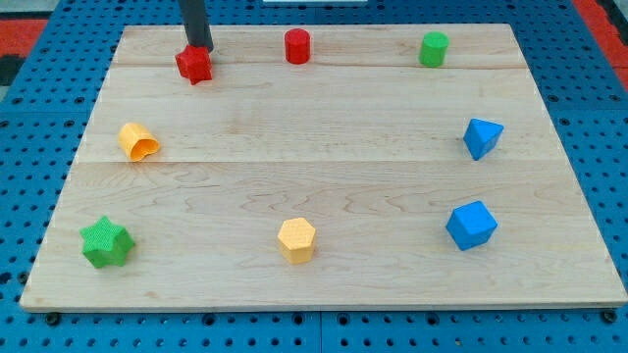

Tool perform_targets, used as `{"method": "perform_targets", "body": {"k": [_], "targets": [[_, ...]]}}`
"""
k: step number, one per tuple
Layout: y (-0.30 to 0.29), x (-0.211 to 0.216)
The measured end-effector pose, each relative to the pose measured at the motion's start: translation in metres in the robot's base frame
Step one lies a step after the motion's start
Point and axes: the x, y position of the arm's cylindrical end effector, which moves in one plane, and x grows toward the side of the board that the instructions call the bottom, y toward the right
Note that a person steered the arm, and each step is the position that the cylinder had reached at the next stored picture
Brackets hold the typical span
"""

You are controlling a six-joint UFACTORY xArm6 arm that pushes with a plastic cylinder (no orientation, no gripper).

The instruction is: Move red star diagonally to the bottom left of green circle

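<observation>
The red star (194,65) lies near the board's top left. The green circle, a short green cylinder (433,48), stands near the top right, far to the star's right. My tip (199,47) comes down from the view's top and rests right at the star's upper edge, touching or nearly touching it.
A red cylinder (297,46) stands at top centre between the star and the green circle. An orange block (138,142) lies at the left, a green star (105,243) at bottom left, an orange hexagon (296,239) at bottom centre, a blue triangle (482,137) and a blue cube (472,225) at the right. The wooden board (324,294) sits on a blue pegboard.
</observation>
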Motion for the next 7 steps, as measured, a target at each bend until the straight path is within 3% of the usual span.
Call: {"method": "perform_targets", "body": {"k": [1, 2, 4, 5, 7], "targets": [[-0.066, -0.004], [-0.081, 0.026], [0.027, 0.028], [0.003, 0.006], [0.063, 0.028]]}}
